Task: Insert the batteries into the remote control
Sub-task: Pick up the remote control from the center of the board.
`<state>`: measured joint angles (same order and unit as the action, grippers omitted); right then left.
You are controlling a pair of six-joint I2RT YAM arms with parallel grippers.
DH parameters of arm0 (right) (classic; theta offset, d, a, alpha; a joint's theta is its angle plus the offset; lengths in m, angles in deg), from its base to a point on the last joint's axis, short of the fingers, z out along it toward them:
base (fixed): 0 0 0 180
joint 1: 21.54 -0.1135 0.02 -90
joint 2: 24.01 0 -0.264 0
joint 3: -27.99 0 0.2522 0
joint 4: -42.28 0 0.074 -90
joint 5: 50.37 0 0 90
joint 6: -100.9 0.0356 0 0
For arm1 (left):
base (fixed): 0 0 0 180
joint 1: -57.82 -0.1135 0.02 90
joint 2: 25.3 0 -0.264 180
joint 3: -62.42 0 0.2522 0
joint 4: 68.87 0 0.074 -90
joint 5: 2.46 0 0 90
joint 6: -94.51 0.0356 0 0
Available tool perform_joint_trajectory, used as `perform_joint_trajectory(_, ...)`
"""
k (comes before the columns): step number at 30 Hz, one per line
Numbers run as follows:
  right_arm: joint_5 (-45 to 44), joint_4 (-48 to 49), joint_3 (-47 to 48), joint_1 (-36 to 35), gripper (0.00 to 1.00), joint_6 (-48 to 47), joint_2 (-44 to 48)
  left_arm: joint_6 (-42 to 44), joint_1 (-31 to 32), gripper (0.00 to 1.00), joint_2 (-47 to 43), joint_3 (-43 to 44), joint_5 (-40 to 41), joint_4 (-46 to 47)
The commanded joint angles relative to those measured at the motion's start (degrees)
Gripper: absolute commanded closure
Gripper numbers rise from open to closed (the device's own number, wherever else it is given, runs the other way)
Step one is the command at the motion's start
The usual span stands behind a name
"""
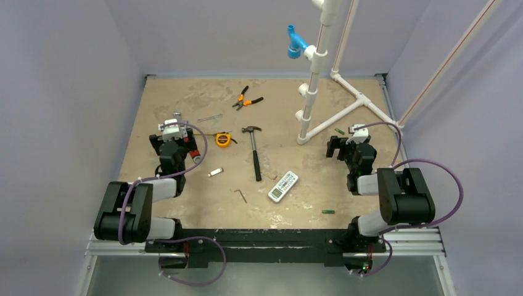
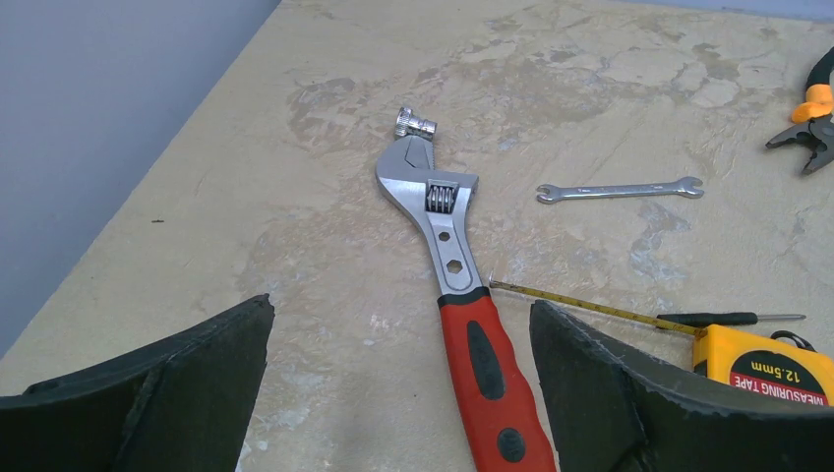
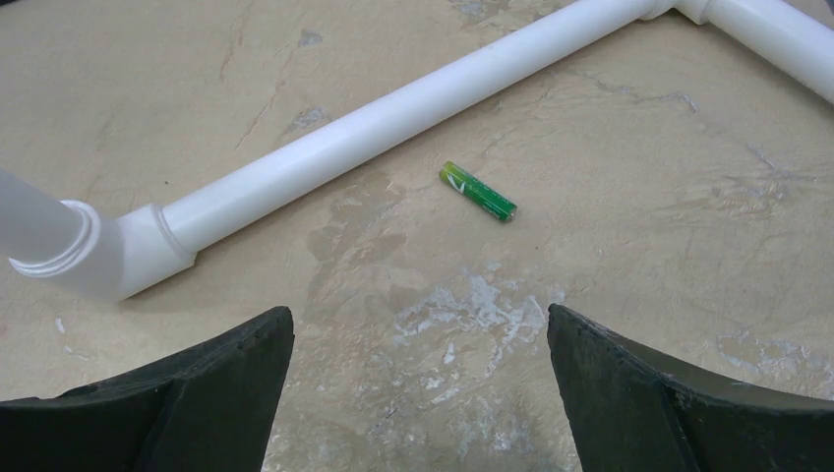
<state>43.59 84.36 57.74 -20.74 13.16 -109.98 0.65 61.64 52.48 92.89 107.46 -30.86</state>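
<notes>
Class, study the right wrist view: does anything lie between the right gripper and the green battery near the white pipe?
Nothing visible does. The battery lies on the table straight ahead of the open right gripper. The white pipe runs beyond it, apart from it, not across the approach.

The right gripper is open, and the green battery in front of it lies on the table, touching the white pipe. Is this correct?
Not quite. The green battery does not touch the white pipe; it lies on the table apart from it, as the right wrist view shows. The right gripper is indeed open.
</notes>
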Motion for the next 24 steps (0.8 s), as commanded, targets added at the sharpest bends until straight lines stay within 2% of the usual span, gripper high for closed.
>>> perform_joint_trajectory(1, -0.89, 2.67, 1.19, 0.13, 0.01, -1.02, -0.15, -0.46, -0.21, 0.0, 0.07, 0.58, -0.58, 2.59)
perform_joint_trajectory(6, -0.94, 2.72, 1.16, 0.08, 0.01, -1.01, -0.16, -0.47, -0.21, 0.0, -0.01, 0.51, -0.59, 2.64)
perform_joint_trajectory(9, -5.84, 2.68, 1.17, 0.08, 0.01, 1.1, -0.16, -0.45, -0.21, 0.0, -0.02, 0.52, -0.63, 2.63)
perform_joint_trajectory(15, -7.48, 2.65, 1.06, -0.08, 0.01, 1.84, 0.7, 0.03, -0.06, 0.0, -0.1, 0.07, 0.11, 3.5)
perform_joint_trajectory(17, -9.66, -3.7, 1.85, -0.09, 0.01, 2.7, 4.76, 1.67, 1.62, 0.0, -3.14, -0.41, 0.96, 2.05)
perform_joint_trajectory(18, -10.23, -8.49, 3.06, -0.09, 0.01, 3.13, 7.4, 3.22, 3.31, 0.0, -5.46, 0.31, 2.92, 0.09)
perform_joint_trajectory(20, -11.63, -14.36, 4.32, -0.09, 0.01, 4.3, 12.25, 4.93, 8.28, 0.0, -11.84, 3.93, 12.0, -9.92)
perform_joint_trajectory(21, -13.01, -14.83, 3.72, -0.09, 0.01, 5.66, 14.49, 2.03, 10.0, 0.0, -14.26, 6.46, 16.55, -19.21)
perform_joint_trajectory(24, -19.32, -19.05, 2.74, -0.09, 0.01, 15.92, 21.12, -9.79, 10.66, 0.0, -18.46, 12.8, 19.61, -37.21)
